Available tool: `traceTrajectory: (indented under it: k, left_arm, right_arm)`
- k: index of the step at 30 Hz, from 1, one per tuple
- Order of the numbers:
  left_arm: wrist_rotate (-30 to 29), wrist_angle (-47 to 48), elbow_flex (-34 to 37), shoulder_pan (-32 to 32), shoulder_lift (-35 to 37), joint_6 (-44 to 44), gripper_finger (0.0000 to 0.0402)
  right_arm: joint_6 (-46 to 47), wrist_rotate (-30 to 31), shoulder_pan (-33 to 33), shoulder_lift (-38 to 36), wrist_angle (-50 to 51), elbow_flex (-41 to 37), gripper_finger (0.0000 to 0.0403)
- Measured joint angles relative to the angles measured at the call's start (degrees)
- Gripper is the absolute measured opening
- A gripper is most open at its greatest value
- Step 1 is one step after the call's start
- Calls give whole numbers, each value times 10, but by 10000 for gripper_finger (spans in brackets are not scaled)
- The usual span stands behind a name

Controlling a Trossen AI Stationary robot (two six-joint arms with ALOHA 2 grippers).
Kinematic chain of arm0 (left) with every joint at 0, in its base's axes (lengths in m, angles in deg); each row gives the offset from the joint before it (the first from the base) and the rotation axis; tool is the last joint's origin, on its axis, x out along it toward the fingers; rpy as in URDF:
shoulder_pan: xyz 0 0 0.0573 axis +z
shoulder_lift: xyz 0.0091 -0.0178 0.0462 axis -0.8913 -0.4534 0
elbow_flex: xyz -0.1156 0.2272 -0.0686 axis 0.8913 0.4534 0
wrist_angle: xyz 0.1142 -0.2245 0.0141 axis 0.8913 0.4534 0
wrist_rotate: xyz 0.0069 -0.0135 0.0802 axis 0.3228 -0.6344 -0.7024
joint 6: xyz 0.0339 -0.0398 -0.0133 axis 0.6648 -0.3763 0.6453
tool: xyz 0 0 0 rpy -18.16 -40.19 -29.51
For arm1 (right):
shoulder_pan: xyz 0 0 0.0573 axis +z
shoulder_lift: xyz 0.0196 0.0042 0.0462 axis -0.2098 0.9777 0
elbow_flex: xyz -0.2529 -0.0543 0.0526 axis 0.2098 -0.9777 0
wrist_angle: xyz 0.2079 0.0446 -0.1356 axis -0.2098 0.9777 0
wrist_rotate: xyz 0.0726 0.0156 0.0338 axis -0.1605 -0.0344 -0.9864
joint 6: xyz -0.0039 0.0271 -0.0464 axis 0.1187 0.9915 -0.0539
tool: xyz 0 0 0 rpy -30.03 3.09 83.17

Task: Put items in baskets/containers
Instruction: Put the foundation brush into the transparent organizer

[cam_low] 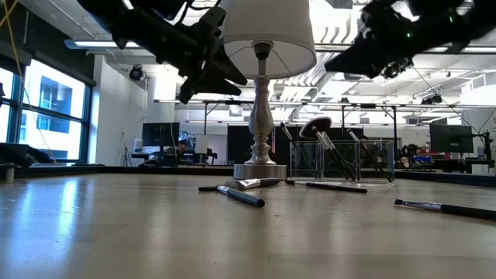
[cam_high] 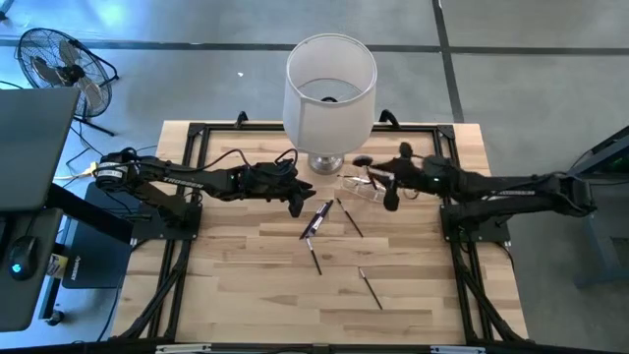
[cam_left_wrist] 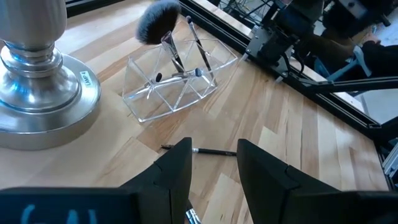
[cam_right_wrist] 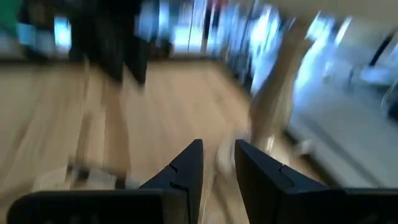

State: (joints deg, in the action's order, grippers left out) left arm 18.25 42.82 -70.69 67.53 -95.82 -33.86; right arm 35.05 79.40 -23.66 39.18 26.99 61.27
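The greatest risk is judged to lie with the lamp [cam_high: 329, 93], whose white shade and silver base stand at the far middle of the table [cam_high: 236, 285], between the two arms: a sideways sweep by either arm could strike the shade and tip it onto the clear holder [cam_high: 362, 189] just to the right of its base. That holder is light and is already loaded with several brushes, the fluffy black brush [cam_left_wrist: 157, 20] among them, so a careless drop or nudge could slide or upset it and spill what is inside. The loose brushes [cam_high: 316, 220] are scattered on the wood nearer than the lamp, one pair crossed, another brush [cam_high: 371, 288] well apart to the near right; being slim and flat, they could roll away or be pinched two at a time. The left end effector [cam_high: 296, 206] hangs above the crossed brushes, its fingers parted by a narrow gap and nothing held. The right end effector [cam_high: 391, 200] hovers beside the holder, its fingers likewise a little apart and empty, and its wrist view is smeared, so a misjudged reach is possible.
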Motion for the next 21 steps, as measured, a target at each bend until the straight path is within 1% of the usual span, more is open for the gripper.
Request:
traceTrajectory:
  k: [3,6,8,10,14,18,21]
  left_arm:
    - [-2,0,0,0,0,4,126]
    - [-3,0,0,0,0,4,126]
    - [-3,1,0,0,0,5,126]
    - [-3,2,0,0,0,6,126]
    - [-9,10,0,0,0,19,126]
    - [-37,30,0,-4,0,17,126]
    - [-73,47,0,-23,0,23,126]
  right_arm:
    - [32,23,24,26,171,71,87]
    - [87,41,43,52,279,123,87]
    - [119,45,55,68,322,146,87]
    - [143,44,66,81,349,157,85]
    - [174,36,90,92,356,160,75]
    - [202,34,113,94,362,160,59]
    - [235,56,132,94,372,160,37]
